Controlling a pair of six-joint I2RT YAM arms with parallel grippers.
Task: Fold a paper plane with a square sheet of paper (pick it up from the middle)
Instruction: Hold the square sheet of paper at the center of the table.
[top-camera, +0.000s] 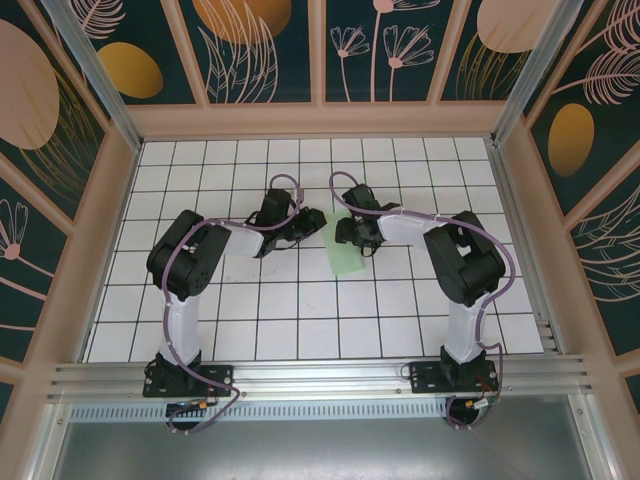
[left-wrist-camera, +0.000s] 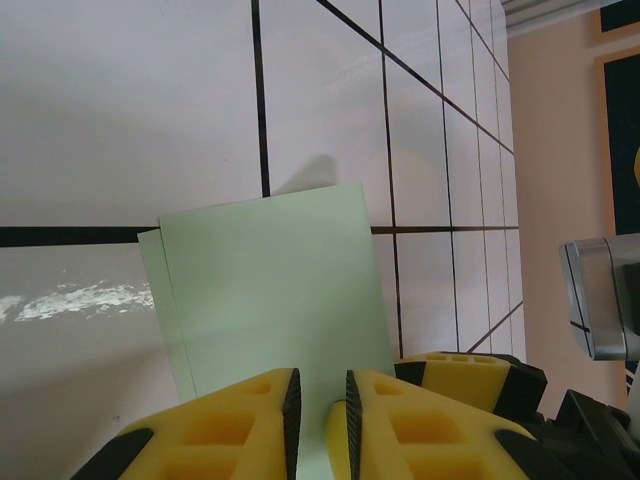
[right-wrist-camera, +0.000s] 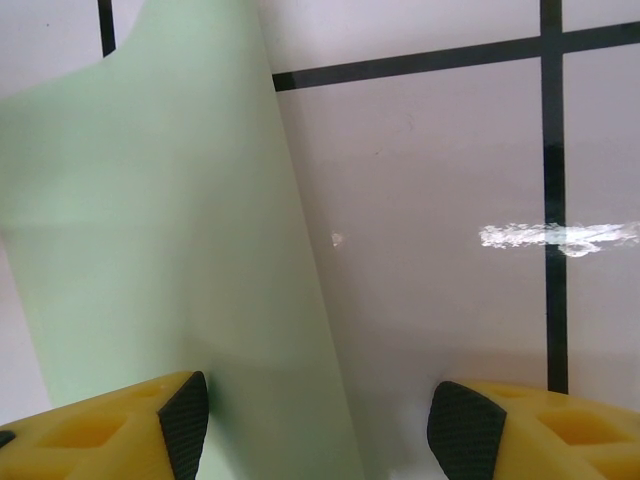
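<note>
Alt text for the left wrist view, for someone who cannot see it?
A folded pale green sheet of paper sits on white gridded tiles, one layer peeking out along its left edge. The yellow fingers of the left gripper stand at its near edge, a narrow gap between them.

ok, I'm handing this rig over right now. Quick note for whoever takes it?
Left gripper: jaws narrow, nothing held in the gap.
Right gripper: open, astride a paper edge.
Paper: between the two grippers, apparently folded once, layers slightly offset.
Done: likely the first fold.
Left: nose and wing folds; no pointed shape yet.
</note>
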